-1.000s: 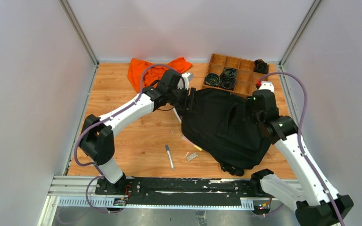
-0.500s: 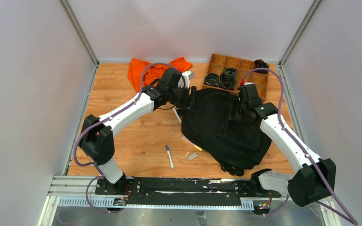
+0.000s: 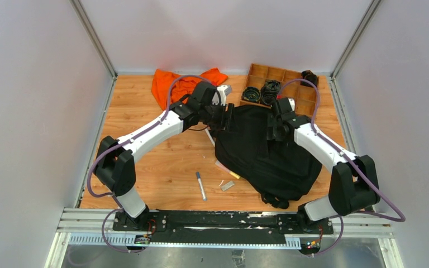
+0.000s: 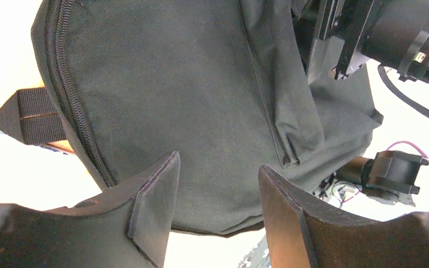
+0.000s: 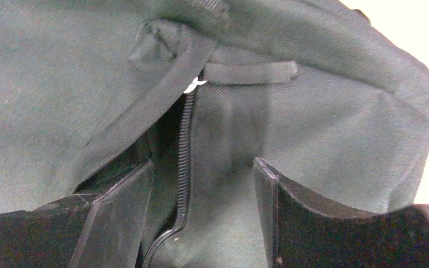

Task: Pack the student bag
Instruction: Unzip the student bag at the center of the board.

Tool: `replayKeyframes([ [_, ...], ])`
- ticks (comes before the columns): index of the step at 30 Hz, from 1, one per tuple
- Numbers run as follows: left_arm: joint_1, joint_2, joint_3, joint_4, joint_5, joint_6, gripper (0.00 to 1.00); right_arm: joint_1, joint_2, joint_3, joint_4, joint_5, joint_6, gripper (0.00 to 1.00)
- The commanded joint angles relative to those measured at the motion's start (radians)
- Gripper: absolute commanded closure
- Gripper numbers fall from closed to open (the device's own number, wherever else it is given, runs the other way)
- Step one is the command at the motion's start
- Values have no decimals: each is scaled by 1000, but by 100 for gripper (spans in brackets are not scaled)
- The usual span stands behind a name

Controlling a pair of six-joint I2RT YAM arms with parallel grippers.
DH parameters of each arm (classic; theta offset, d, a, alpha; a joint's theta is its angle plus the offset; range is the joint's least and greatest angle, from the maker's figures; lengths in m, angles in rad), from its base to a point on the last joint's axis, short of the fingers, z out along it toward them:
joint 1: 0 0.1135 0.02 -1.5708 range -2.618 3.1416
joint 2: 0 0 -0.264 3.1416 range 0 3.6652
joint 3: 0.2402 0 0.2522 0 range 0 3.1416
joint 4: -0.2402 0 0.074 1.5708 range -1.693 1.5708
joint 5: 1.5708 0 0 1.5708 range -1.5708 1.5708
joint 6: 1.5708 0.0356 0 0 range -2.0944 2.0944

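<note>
Top external view: student bag (image 3: 262, 159) lies flat on the surface (image 3: 162, 178), right of centre, with both arms reaching in over its far half. Its far edge is just beside the wooden tray (image 3: 290, 89).

Left hand (image 3: 227, 118) is at the bag's far-left corner. In the left wrist view its fingers (image 4: 156, 195) are well apart with nothing between them, and black fabric and an edge zipper (image 4: 75, 100) lie beyond. It has hold of nothing.

Right hand (image 3: 272, 131) hovers over the bag's upper middle. In the right wrist view its fingers (image 5: 268, 190) are spread wide, straddling a zipper (image 5: 185, 151) that looks partly parted. A fabric pull tab (image 5: 250, 72) lies just past them. Nothing is gripped.

Step in hand (judgement): opening the bag, with no packing begun. Loose items, including a marker (image 3: 200, 185), lie on the surface near the bag's left edge. An orange cloth (image 3: 176, 84) sits at the far left.

Next move (judgement): the right hand needs to go forward to the pull tab and close on it. The left hand should pinch the corner fabric to hold the bag against the pull. The soft fabric may bunch up and drag along rather than letting the slider run.

Orientation: the long axis runs diagonally, from far-left to near-right. Strap hardware bunches at the near-right end. The zippered top appears to point away, toward the tray, but I cannot tell this for certain.
</note>
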State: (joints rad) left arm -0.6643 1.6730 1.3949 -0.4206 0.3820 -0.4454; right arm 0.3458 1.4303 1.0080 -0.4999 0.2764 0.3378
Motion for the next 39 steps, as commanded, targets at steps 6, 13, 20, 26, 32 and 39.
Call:
replayKeyframes([
  [6,-8,8,5,13,20,9,40,-7,-39,12,-107,230,10,34],
  [13,-8,23,6,30,34,-4,40,-10,-167,21,-159,261,-47,43],
  [20,-8,-1,-19,38,27,-10,40,-21,-186,12,-179,252,-59,45],
  [26,-10,-24,-38,30,14,-14,40,-20,-201,42,-205,82,-44,66],
  [32,-26,-63,-29,11,-9,-3,40,-21,-226,43,-243,115,-57,100],
  [39,-22,-105,-43,-55,-160,-32,40,-20,-291,90,-239,110,-119,100],
])
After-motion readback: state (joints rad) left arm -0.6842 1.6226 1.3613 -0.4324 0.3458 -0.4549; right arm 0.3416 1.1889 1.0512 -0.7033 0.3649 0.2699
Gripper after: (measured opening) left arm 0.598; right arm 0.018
